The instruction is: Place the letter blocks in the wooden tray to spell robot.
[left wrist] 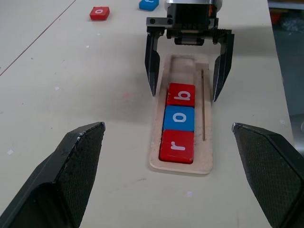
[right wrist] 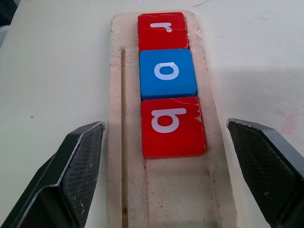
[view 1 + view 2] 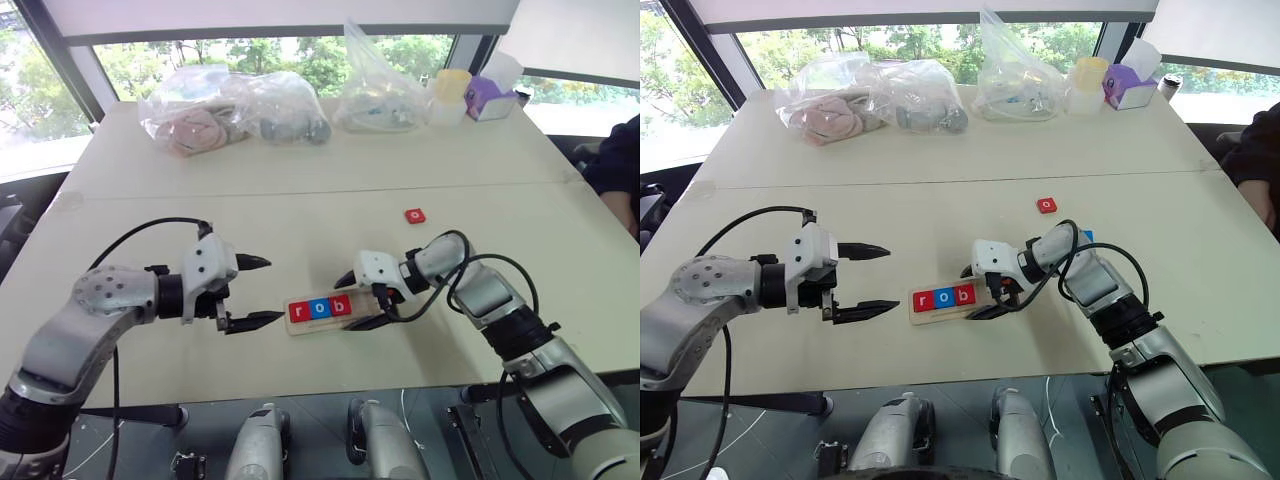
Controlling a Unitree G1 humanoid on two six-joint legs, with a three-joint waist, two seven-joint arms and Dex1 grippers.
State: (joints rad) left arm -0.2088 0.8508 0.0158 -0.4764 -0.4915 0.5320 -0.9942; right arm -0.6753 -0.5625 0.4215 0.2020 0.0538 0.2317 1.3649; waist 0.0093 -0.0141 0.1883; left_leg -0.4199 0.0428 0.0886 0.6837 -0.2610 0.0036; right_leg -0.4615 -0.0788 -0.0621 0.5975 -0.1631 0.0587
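While both arms reach in over the pale tabletop (image 3: 300, 215), the scene sits mid-task. Table has a seam running across it. Along the far edge: clear plastic bags (image 3: 232, 108) with soft items inside, one taller bag (image 3: 372, 85), a pale yellow-lidded container (image 3: 450, 95), a purple tissue box (image 3: 492, 98). A person's dark sleeve (image 3: 615, 165) shows at the right edge.

Left gripper (image 3: 258, 292) hovers just left of the tray, fingers spread wide, nothing between them, pointing toward the tray's near end. Right gripper (image 1: 189, 66) sits at the tray's other end, its two black fingers (image 1: 151, 64) apart and straddling the tray on either side of the red "b" tile, not clamped on anything; fingertips near the tray rim, contact cannot be told.

Wooden tray (image 1: 205, 118) lies flat between the two grippers, long axis running left-right. Three letter blocks lie in its slot, touching in a row: red "r" (image 1: 177, 146), blue "o" (image 1: 179, 118), red "b" (image 1: 181, 94). Slot beyond the "b" is bare wood.

Loose red "o" tile (image 3: 415, 215) lies on the table beyond the right arm, well apart from the tray. Loose blue tile (image 1: 149, 4) lies near it, letter unreadable.
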